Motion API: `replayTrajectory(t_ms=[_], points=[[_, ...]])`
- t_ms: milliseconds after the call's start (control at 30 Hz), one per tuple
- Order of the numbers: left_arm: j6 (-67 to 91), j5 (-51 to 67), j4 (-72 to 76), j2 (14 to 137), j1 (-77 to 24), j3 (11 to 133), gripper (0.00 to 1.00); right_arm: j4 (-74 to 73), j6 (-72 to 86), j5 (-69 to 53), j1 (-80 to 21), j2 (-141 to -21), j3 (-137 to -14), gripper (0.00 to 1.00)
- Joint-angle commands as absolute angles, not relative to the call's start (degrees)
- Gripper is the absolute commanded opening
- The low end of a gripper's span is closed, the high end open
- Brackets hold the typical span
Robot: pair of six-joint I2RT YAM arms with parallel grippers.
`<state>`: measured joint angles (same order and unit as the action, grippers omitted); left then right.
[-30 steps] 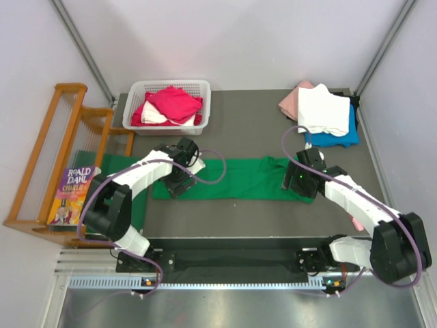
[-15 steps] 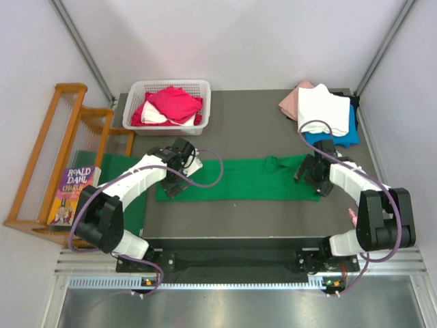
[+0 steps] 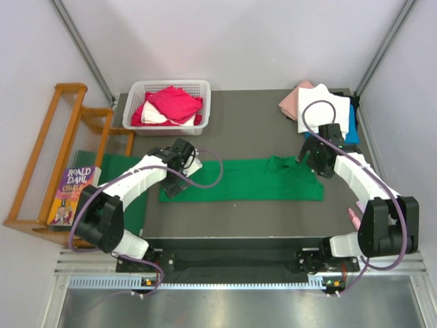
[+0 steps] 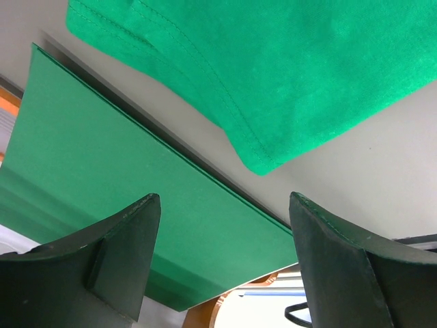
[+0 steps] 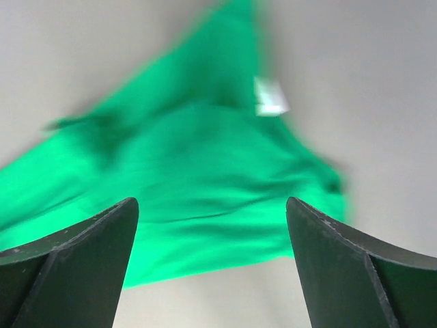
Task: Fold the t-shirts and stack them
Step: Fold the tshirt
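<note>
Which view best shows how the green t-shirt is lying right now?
The top external view: the whole green t-shirt shows as a long flat strip. The left wrist view shows only one hemmed corner near the darker mat; the right wrist view shows its other end, blurred.

Bright, even overhead light; shadows soft. Top view sharp, left wrist view crisp. Right wrist view blurred, green shirt (image 5: 205, 178) smeared.

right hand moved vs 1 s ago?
Yes. The right hand went farther from the arm bases and rightward, from the green t-shirt's right end toward the folded stack in the far right corner.
</note>
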<state>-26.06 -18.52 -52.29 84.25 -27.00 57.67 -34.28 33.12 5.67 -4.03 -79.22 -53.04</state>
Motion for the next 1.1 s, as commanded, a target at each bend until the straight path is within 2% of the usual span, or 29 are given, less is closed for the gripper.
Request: replayTrajectory(t_ms=[0, 133, 333, 767, 933, 1067], points=[[-24.6, -18.3, -49.2, 85.7, -27.1, 59.5, 0.81, -30.6, 33.0, -6.2, -8.9, -76.8, -56.6, 0.90], [-22.1, -16.8, -50.1, 91.0, -26.9, 65.6, 0.81, -27.2, 34.7, -9.8, -14.6, -82.0, -58.3, 0.93], [-19.6, -14.2, -52.3, 95.7, -26.7, 71.6, 0.81, -23.2, 35.5, -13.4, -16.3, -91.3, -59.9, 0.93], [-18.6, -10.8, -51.2, 98.2, -25.4, 70.3, 0.80, -21.4, 34.2, -9.1, -17.0, -104.3, -60.6, 0.94], [-19.2, -10.9, -51.0, 97.6, -25.2, 69.3, 0.80, -24.3, 33.6, -2.9, -16.0, -104.3, -60.6, 0.96], [-19.5, -11.1, -50.8, 97.1, -25.0, 68.6, 0.80, -25.7, 34.1, -0.4, -13.2, -99.0, -58.6, 0.96]])
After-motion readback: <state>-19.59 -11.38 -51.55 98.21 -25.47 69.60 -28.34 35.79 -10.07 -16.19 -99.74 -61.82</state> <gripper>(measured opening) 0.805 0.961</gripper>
